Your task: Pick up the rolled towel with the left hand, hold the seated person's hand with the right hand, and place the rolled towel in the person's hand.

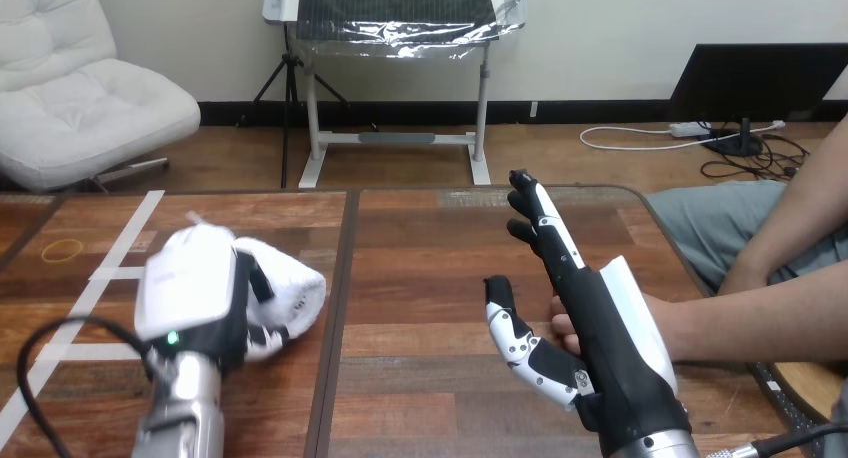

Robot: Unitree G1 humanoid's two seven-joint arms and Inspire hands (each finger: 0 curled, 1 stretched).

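Observation:
The rolled towel (298, 290) is a white bundle at the table's left. My left hand (195, 283) covers it from the near side, with its fingers curled round the roll. My right hand (610, 323) stands on edge at the right, open, fingers straight and pointing away from me, thumb spread toward the left. The person's hand (562, 328) reaches in from the right and lies against the far side of my right palm; just its fingertips peek out between my thumb and palm. My fingers are not curled round it.
The person's forearm (760, 328) crosses the table's right edge. White tape lines (110, 268) and a yellow rubber band (62, 249) lie at the far left. A dark seam (337, 298) splits the wooden tabletop.

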